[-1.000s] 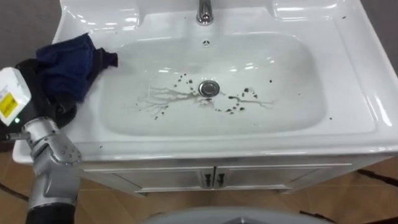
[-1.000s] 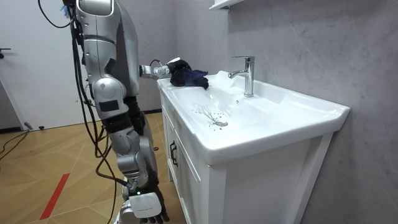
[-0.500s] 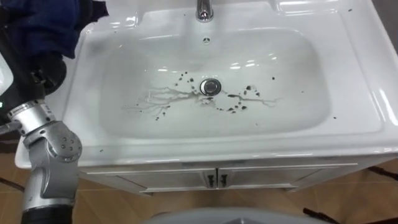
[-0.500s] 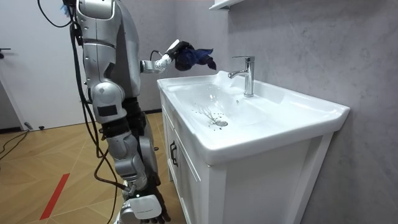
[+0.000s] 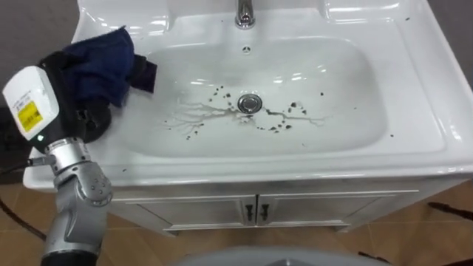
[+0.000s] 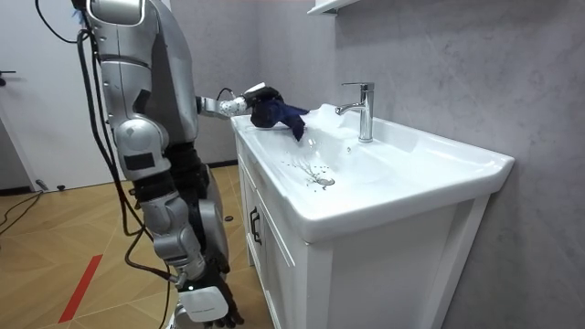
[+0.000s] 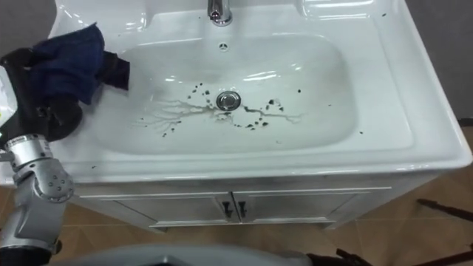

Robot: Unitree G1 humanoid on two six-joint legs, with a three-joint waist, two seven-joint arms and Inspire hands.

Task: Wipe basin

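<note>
Leftward, left hand's (image 5: pixel 80 120) fingers clutch cloth (image 5: pixel 100 63) above basin (image 5: pixel 436 111) rim.

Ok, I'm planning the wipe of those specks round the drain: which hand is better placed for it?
The left. The left hand holds the cloth at the basin's left rim, with the bowl open between it and the specks by the drain. It probably only has to lower and sweep across.

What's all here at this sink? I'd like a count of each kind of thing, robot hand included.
basin: 1
tap: 1
drain: 1
dark blue cloth: 1
left hand, gripping the cloth: 1
cabinet doors: 2
Total: 7
</note>
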